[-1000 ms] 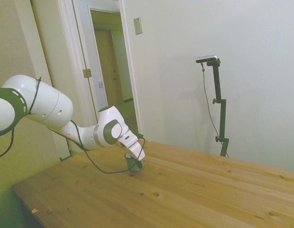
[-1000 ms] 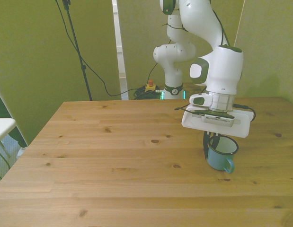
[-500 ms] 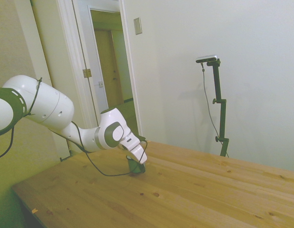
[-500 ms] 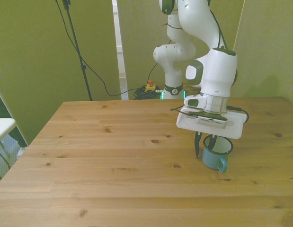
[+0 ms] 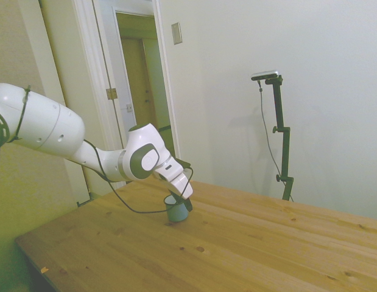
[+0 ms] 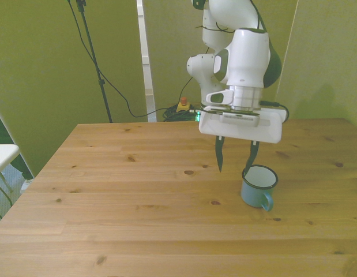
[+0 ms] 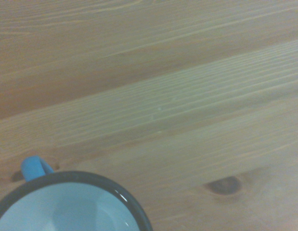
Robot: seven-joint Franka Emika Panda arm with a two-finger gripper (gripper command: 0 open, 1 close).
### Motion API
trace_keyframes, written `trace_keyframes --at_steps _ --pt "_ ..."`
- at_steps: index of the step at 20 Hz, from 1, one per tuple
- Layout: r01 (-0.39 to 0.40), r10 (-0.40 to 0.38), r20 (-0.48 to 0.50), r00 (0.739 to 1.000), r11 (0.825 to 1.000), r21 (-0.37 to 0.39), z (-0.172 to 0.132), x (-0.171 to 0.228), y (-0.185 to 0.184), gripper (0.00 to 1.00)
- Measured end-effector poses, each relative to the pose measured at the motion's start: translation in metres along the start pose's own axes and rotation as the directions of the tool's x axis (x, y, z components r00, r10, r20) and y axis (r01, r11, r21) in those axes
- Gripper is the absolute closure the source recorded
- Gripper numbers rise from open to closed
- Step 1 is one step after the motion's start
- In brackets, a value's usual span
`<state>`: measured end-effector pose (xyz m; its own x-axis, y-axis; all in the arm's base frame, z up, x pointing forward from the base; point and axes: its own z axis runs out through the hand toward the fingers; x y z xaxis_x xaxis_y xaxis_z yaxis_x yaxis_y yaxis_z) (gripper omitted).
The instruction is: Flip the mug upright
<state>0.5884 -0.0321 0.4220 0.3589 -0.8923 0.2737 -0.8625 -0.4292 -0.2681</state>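
The mug [image 6: 258,186] stands upright on the wooden table [image 6: 138,225], mouth up and its handle turned toward the near edge in the front view, toward the front view's right. The gripper [image 6: 236,157] hangs just above it with fingers spread and holding nothing; one fingertip [image 6: 254,154] sits close over the dark rim, the other well clear on the front view's left. The flip looks done, so the step in hand is the withdrawal. It goes best as a straight lift, fingers kept apart, with no sideways drift that could clip the rim and topple the mug
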Motion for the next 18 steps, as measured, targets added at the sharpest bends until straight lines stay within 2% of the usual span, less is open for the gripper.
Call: trace_keyframes --at_steps 3,7,14,18 --pt "0.009 -0.009 -0.004 1.0 1.0 -0.012 -0.036 0.01 0.042 0.0" --pt "0.03 -0.03 -0.012 0.999 1.0 0.003 -0.074 0.0 0.089 0.0" --pt "0.091 -0.091 0.004 0.996 0.996 -0.021 -0.105 -0.024 0.147 0.0" --pt "0.167 -0.168 -0.004 0.986 0.986 -0.02 -0.11 -0.038 0.171 0.0"
